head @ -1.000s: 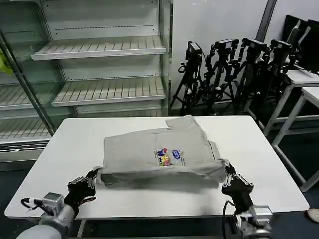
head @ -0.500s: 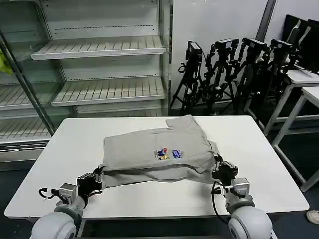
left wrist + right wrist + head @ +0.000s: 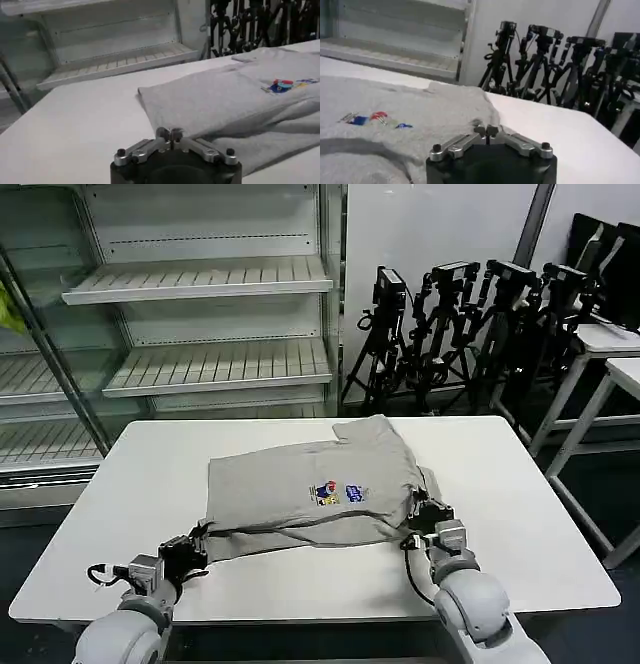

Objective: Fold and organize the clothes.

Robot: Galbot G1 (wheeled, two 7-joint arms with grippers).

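Lying partly folded on a white table (image 3: 520,484), a light grey T-shirt (image 3: 300,489), printed graphic (image 3: 338,493) facing up, near hem being pinched at both corners. Clamping the hem's near-left corner, the left gripper (image 3: 192,546), fingers drawn fully together on a fold of fabric just above the tabletop; seen from the left wrist, fingertips (image 3: 170,134) meeting with the cloth edge between them and the T-shirt (image 3: 235,100) spreading away beyond. Gripping the near-right corner in the same fashion, the right gripper (image 3: 421,516), jaws closed on the grey cloth, raising the edge slightly off the table; from the right wrist, the closed gripper (image 3: 487,131) biting the hem, with the T-shirt (image 3: 410,115) and its blue, red and yellow print running away from that gripper toward the left one. Between the two grippers, the lifted hem sagging in a shallow fold, the rest of the garment resting flat beyond them toward the table's far edge. Standing beyond the table, well apart from both grippers, empty white shelving (image 3: 200,284) and a row of black tripods (image 3: 470,324).
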